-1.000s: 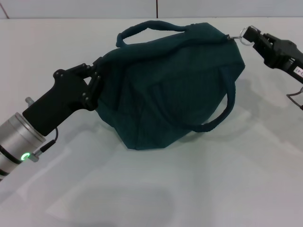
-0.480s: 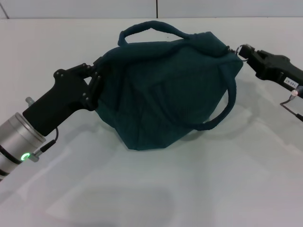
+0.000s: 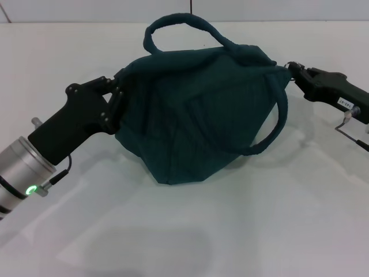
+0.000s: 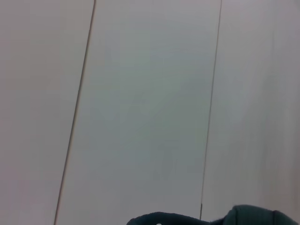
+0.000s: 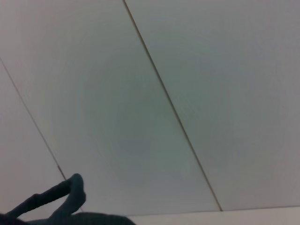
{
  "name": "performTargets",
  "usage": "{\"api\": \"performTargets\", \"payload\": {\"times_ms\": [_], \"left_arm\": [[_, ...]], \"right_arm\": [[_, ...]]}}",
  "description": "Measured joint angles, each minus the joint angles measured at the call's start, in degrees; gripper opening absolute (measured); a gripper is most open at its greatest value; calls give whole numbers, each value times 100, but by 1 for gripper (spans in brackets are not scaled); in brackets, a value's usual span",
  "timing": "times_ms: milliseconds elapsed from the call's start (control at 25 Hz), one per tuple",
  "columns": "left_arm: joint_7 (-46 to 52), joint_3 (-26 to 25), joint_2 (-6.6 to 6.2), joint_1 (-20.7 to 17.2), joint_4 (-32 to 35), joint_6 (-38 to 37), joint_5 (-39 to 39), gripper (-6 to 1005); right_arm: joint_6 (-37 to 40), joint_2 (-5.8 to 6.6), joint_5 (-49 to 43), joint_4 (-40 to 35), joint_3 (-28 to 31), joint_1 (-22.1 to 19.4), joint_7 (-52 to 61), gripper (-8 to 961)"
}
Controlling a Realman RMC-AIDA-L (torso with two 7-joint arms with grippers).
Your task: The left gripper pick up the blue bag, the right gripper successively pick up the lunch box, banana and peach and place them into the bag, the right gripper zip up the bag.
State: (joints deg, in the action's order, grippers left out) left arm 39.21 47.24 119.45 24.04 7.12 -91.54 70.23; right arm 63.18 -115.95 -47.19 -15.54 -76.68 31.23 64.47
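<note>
Pictured from the robot's head, left to right: left gripper (image 3: 117,99) clamped on the left end of the blue bag (image 3: 202,115), apparently anchoring the fabric against a pull from the other side. Bag slumped on the white table (image 3: 242,231), bulging as if already loaded, one handle (image 3: 183,26) arched above, the other (image 3: 274,130) drooping down its front. No lunch box, banana or peach visible outside. Right gripper (image 3: 295,70) pressed against the bag's right end, where the zipper likely finished; closed on the zipper's metal pull ring. Judged to be the closing stage of zipping. Wrist views offered only wall panels and slivers of bag.
</note>
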Motion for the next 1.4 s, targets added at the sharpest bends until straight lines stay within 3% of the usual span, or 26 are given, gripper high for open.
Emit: {"api": "performTargets", "payload": {"times_ms": [160,400,800,1040,1400], "left_arm": [[215,0,0,63,27,21,-2,75],[1308,-24,-22,68,529,88,-3,86],[2652,20,-57,-218,1989,-24,45,324],[3660,248,-116,70,2891,-45,1071,440],[4189,297,-9,558,4226,48,2416,502]], "right_arm": [[401,-14,0,-34,-44,-38,-50,13],[1200,-16,0,0,-219,-23,-24,13],[1551,-25,19,1,-544,-6,7,14],[1536,-24,39,-2,-614,13,-12,14],[1488,-25,48,0,-588,-30,-37,14]]}}
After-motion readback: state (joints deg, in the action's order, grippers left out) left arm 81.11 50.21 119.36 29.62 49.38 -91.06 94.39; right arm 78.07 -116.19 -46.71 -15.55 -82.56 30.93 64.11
